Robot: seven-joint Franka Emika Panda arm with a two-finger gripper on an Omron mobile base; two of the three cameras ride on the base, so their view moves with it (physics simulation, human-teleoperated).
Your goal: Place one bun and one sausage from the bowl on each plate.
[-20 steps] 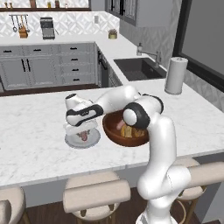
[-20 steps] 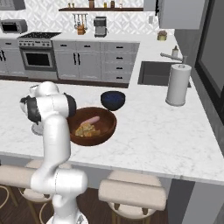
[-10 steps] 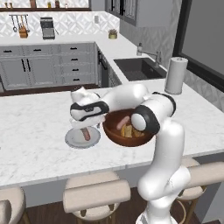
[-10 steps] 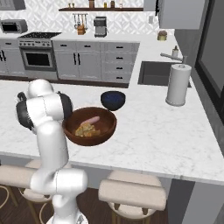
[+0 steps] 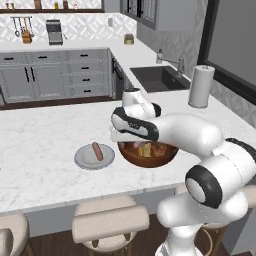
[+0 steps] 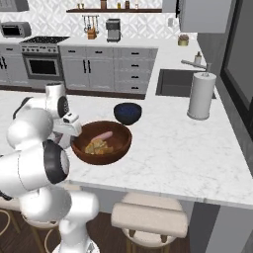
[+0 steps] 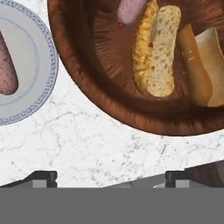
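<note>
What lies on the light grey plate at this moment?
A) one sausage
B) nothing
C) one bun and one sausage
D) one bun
A: a single sausage lies on the grey plate, while the buns are in the brown bowl.

The left base view looks forward and down from behind the arm, which fills the lower right of the frame, over the counter (image 5: 45,150) toward the back wall cabinets. The right base view looks the same way from the other side, the arm at lower left. Both share the bowl (image 5: 147,152) (image 6: 101,142), the sink (image 5: 157,77) (image 6: 175,83) and the paper towel roll (image 5: 200,86) (image 6: 201,96). The hand view looks steeply down from close above, with the bowl's rim (image 7: 87,94) at upper right and a plate (image 7: 30,70) at the left edge.
</note>
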